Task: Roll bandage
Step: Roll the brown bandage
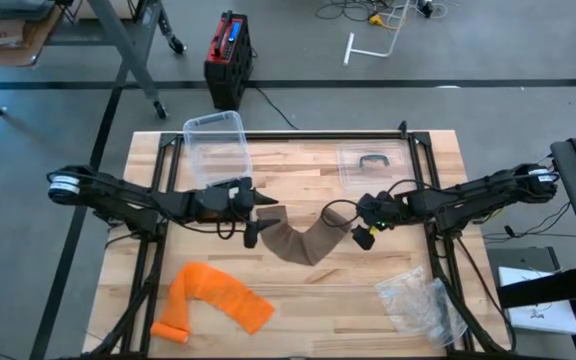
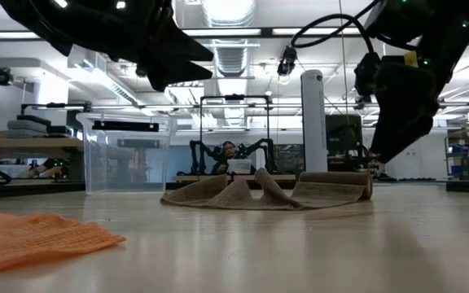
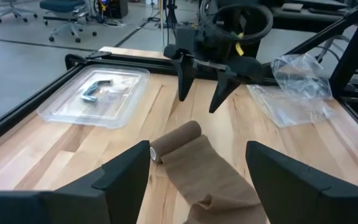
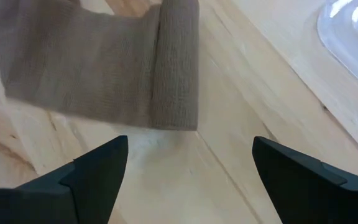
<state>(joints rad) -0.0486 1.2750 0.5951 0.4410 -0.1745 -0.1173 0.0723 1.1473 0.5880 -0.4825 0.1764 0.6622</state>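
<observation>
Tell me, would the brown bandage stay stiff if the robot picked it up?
Probably not. The brown bandage lies in wrinkled folds on the table, so it would likely droop. Its rolled end is round and might roll or unwind if pushed. It looks like light cloth.

bare wood (image 1: 298, 170) between tub (image 1: 216, 143) and lid (image 1: 373, 165) | bandage (image 1: 303, 240) mid-table

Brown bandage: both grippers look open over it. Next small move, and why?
Probably lower the right gripper and close it on the rolled end. The brown bandage is only rolled at that end, the rest lies loose on the table, and the open left gripper holds nothing.
</observation>
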